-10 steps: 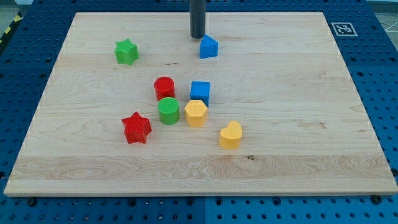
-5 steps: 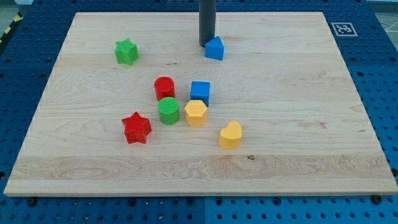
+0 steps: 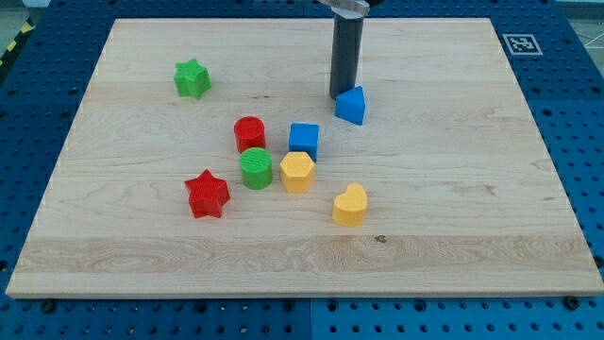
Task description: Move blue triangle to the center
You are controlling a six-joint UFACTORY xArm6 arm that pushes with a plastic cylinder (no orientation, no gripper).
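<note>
The blue triangle (image 3: pixel 351 105) lies on the wooden board (image 3: pixel 453 189), a little above and right of the board's middle. My tip (image 3: pixel 342 95) stands just above and left of it, touching or nearly touching its upper left edge. The dark rod rises from there to the view's top.
A blue cube (image 3: pixel 304 139), a red cylinder (image 3: pixel 249 133), a green cylinder (image 3: pixel 256 168) and a yellow hexagon (image 3: pixel 296 172) cluster below left of the triangle. A red star (image 3: pixel 207 195), a yellow heart (image 3: pixel 350 205) and a green star (image 3: pixel 192 78) lie farther off.
My tip has moved right and down the view, pushing the blue triangle down and to the right. The other blocks have not moved.
</note>
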